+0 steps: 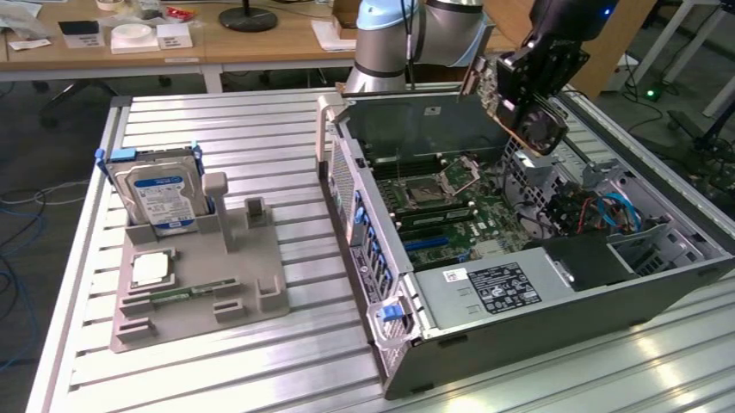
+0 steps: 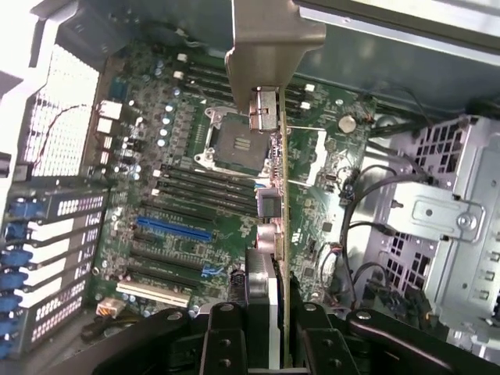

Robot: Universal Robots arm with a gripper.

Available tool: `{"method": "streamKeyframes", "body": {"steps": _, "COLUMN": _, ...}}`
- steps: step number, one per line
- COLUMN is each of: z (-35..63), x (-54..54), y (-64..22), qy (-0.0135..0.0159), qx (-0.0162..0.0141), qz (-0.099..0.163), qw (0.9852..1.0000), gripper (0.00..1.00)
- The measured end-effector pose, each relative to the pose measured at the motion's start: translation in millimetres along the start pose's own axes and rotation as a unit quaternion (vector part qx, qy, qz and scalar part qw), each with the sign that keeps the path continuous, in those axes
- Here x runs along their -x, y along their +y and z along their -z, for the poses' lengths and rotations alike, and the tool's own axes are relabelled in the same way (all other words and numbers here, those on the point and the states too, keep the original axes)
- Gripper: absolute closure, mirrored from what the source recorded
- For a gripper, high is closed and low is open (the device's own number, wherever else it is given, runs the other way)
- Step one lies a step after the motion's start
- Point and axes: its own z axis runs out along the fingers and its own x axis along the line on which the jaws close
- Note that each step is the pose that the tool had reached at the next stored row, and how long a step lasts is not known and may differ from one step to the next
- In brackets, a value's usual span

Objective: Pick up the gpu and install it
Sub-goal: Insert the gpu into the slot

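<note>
Wrist view looks down along the gpu point(image 2: 282, 234). My end effector point(image 2: 269, 344) is clenched near the middle of it and holds it edge-on, with the metal bracket point(image 2: 273, 39) farthest from my grip, so the card presents only its thin edge to the crowded motherboard point(image 2: 156, 148). It runs across the blue slot point(image 2: 176, 230) rather than along it, so I judge it not yet lined up. In the exterior view the gpu hangs above the open computer case point(image 1: 540, 335), apart from the board, over the case's far side. The case lies toward the surface's point(image 1: 230, 120) edge on the exterior view's right. The hard drive point(image 1: 161, 194) stands in its tray point(image 1: 219, 284) near the opposite edge.
</note>
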Motion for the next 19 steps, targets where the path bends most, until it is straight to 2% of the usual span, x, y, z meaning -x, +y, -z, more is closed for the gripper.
{"method": "streamKeyframes", "body": {"steps": 5, "z": -0.1, "x": -0.1, "y": 0.0, "qy": 0.0009, "qx": -0.0006, "qz": 0.031, "qw": 0.9995, "gripper": 0.72}}
{"method": "streamKeyframes", "body": {"steps": 9, "z": -0.1, "x": -0.2, "y": 0.0, "qy": 0.0016, "qx": -0.0011, "qz": 0.058, "qw": 0.9983, "gripper": 0.72}}
{"method": "streamKeyframes", "body": {"steps": 15, "z": -0.3, "x": -0.2, "y": 0.0, "qy": 0.0028, "qx": -0.0020, "qz": 0.101, "qw": 0.9949, "gripper": 0.72}}
{"method": "streamKeyframes", "body": {"steps": 19, "z": -0.4, "x": -0.2, "y": 0.0, "qy": 0.0036, "qx": -0.0025, "qz": 0.129, "qw": 0.9916, "gripper": 0.72}}
